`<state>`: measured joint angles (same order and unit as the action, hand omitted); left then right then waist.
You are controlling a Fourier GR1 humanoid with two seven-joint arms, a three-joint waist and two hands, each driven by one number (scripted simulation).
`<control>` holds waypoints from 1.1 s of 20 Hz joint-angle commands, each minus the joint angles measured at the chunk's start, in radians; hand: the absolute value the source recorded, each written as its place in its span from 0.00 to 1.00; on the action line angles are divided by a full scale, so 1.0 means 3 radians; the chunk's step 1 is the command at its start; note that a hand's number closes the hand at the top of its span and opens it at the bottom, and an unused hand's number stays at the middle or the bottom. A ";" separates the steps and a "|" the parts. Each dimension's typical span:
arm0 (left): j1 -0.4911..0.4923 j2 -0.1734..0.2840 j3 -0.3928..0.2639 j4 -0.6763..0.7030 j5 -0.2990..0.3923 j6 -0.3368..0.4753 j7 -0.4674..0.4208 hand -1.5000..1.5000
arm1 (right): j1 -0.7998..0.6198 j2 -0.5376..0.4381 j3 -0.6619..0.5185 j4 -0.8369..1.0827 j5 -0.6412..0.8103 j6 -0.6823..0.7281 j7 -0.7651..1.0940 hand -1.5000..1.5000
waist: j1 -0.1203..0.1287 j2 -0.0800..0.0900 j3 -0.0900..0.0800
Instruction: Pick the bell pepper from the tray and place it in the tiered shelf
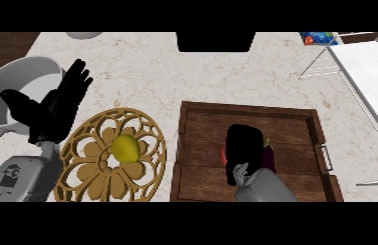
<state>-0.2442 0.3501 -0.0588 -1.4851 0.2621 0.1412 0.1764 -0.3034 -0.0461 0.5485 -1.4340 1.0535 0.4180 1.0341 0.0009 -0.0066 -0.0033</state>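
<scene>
Even, diffuse light falls on the marble counter [221, 74], which reads bright and pale with no glare; the white tiered shelf [359, 71] at its right end is the brightest surface; the wooden tray [251, 120] on the counter is darker, its raised rim shading the inner floor; both black hands show as flat silhouettes without highlights; cast shadows are faint.

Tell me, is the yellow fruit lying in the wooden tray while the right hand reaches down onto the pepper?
Not quite. In the head view the yellow fruit lies on the round openwork trivet, left of the wooden tray. The right hand does reach down onto the pepper in the tray.
</scene>
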 commanded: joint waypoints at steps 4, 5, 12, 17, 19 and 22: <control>-0.0206 -0.0075 0.0114 0.0173 -0.0086 -0.0027 0.0015 0.50 | -0.0030 -0.0265 0.0002 0.0182 0.0323 -0.0068 -0.0346 1.00 | -0.0011 0.0024 0.0011; -0.0036 0.0031 0.0204 0.0172 -0.0021 -0.0209 -0.0075 0.50 | 0.0005 -0.0023 0.0124 0.0246 0.0443 -0.0098 -0.0156 1.00 | 0.0001 0.0023 0.0011; 0.0132 -0.0062 0.0135 -0.0035 -0.0076 -0.0145 -0.0021 0.50 | 0.0592 0.0146 0.0506 -0.0332 0.0007 -0.0610 -0.0663 1.00 | 0.0008 0.0016 0.0013; 0.0037 -0.0005 0.0201 -0.0108 0.0009 -0.0240 0.0170 0.50 | 0.0520 0.0147 0.0562 -0.0529 -0.0024 -0.0979 -0.0591 1.00 | 0.0020 0.0016 0.0013; -0.0040 -0.0115 0.0111 -0.0034 -0.0173 -0.0086 0.0121 0.50 | 0.0629 0.0150 0.0512 -0.0754 0.0051 -0.1123 -0.0699 1.00 | -0.0018 0.0017 0.0013; -0.0091 -0.0051 0.0208 0.0021 -0.0064 -0.0172 0.0126 0.50 | 0.0471 0.0152 0.0554 -0.1201 -0.0147 -0.1585 -0.0610 1.00 | -0.0026 0.0011 0.0015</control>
<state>-0.2524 0.3331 -0.0043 -1.4868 0.2348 0.0953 0.1994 -0.1467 -0.0091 0.6999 -1.6711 1.0510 0.0606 0.8395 -0.0036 -0.0038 -0.0017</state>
